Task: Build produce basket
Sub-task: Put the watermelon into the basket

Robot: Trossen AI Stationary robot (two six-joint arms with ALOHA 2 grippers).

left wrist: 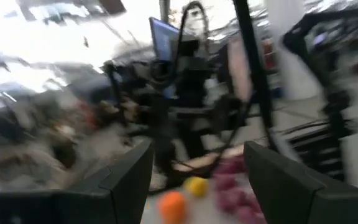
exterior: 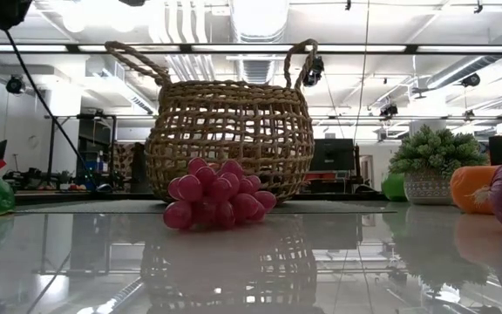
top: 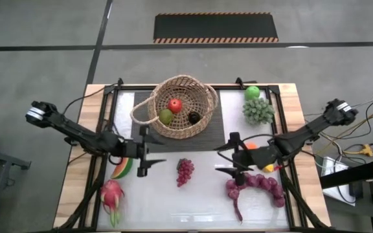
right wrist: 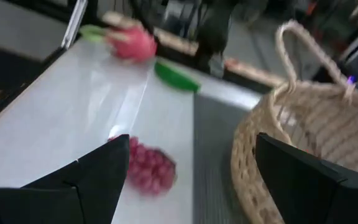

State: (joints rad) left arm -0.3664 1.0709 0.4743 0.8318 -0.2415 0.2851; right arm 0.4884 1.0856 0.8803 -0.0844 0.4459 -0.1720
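The wicker basket [top: 182, 107] stands on a dark mat at the table's far middle and holds a red apple [top: 175, 105], a green apple [top: 166, 116] and a dark round fruit [top: 193, 117]. A small pink-red grape bunch [top: 184, 171] lies on the table between my grippers. It also shows in the low view [exterior: 219, 194] and the right wrist view [right wrist: 145, 165]. My left gripper [top: 155, 153] is open and empty to the bunch's left, and it also shows in its own wrist view [left wrist: 197, 146]. My right gripper [top: 224, 158] is open and empty to the bunch's right, and it also shows in its own wrist view [right wrist: 191, 140].
A watermelon slice [top: 122, 168] and a dragon fruit [top: 112, 196] lie near left. A string of purple-red onions, an orange [top: 251, 146] and a lemon [top: 268, 167] lie under the right arm. A green apple [top: 252, 92] and a leafy clump [top: 258, 110] stand far right.
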